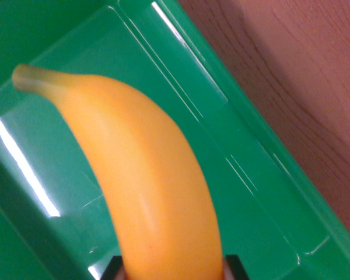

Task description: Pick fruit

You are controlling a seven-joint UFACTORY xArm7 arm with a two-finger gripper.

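Observation:
A yellow banana (pixel 146 181) fills the middle of the wrist view, its greenish stem tip pointing to the upper left. At the bottom edge, small black parts of my gripper (pixel 175 270) show, one fingertip (pixel 112 268) on each side of the banana's lower end. The fingertips press against the fruit's sides, so the gripper is shut on the banana. Behind it lies a glossy green plastic tray (pixel 251 192). The banana's lower end is cut off by the frame, and most of the gripper is out of sight.
The tray's raised rim (pixel 233 99) runs diagonally from the top middle to the lower right. Beyond it, a reddish-brown wooden surface (pixel 303 70) covers the upper right. Bright light streaks reflect off the tray floor at the left.

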